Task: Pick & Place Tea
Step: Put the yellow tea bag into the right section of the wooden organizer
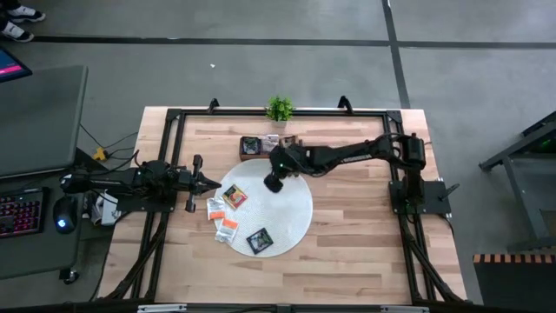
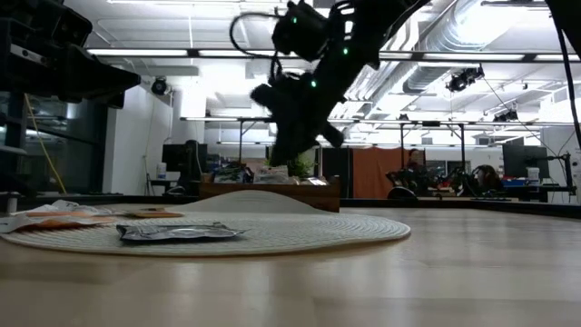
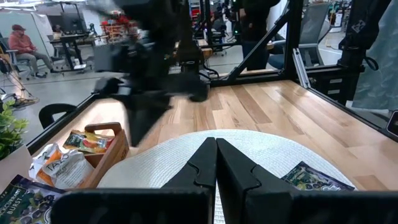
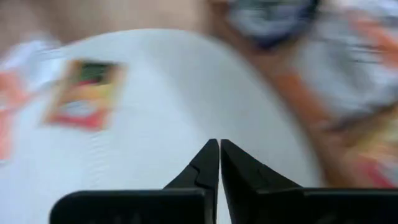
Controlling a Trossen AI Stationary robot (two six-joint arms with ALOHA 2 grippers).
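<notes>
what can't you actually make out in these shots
- Tray contents: in the high view the right gripper and its arm cover part of it; the sachets inside are too small to count.
- Sachets in the right wrist view: motion blur hides the print.
- Black sachet in the left wrist view: cut by the left gripper.

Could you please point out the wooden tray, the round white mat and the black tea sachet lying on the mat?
wooden tray (image 1: pixel 250 146): high view, its left compartment.
round white mat (image 1: pixel 291 209): high view, bare weave at right.
black tea sachet (image 1: pixel 260 240): high view, its centre.
</notes>
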